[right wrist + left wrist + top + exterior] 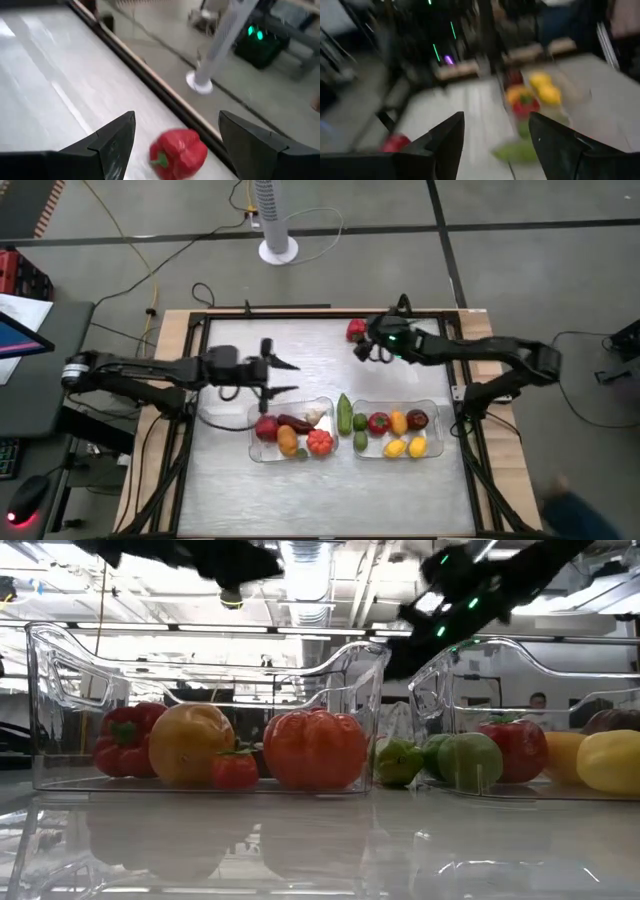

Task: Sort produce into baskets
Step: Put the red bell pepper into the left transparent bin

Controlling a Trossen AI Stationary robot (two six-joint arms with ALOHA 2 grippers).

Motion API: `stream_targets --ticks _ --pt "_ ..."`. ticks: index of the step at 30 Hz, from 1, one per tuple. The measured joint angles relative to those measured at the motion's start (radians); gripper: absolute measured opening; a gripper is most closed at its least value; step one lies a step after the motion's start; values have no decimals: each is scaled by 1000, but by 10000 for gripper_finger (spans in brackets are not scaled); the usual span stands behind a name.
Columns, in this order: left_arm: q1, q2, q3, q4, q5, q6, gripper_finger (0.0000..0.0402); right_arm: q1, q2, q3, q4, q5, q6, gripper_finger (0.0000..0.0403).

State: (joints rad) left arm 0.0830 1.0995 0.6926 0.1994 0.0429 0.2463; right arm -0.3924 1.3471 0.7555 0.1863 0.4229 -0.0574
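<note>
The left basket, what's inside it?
The left basket holds a red pepper, an orange fruit, a red tomato, a dark purple piece and a white bulb. Anything beneath them is hidden.

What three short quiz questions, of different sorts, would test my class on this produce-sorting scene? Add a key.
1. True or false: the red pepper near the table's far edge lies outside both baskets.
2. Which hand is nearest that pepper? A. left hand B. right hand
3. Fill in: the long green cucumber lies ______ the left basket and the right basket.

Key: 1 true; 2 B; 3 between.
</note>
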Motion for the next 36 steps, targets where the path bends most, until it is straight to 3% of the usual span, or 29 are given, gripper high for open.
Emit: stream_targets --ticks 6,10,20,31,36 --pt "0 -226 -29 15 -61 52 201 -104 236 151 -4 -1 -5 311" --pt "0 -314 -32 -107 -76 19 200 -144 343 257 -109 -2 -26 319" --pt "0 -361 -33 -280 -79 -27 200 -197 520 414 -313 -136 54 396" --pt "0 -361 -33 -324 -82 -68 200 -205 601 424 -405 -111 78 363" --pt "0 -361 -33 -325 -82 -67 200 -190 594 422 -417 -88 83 327"
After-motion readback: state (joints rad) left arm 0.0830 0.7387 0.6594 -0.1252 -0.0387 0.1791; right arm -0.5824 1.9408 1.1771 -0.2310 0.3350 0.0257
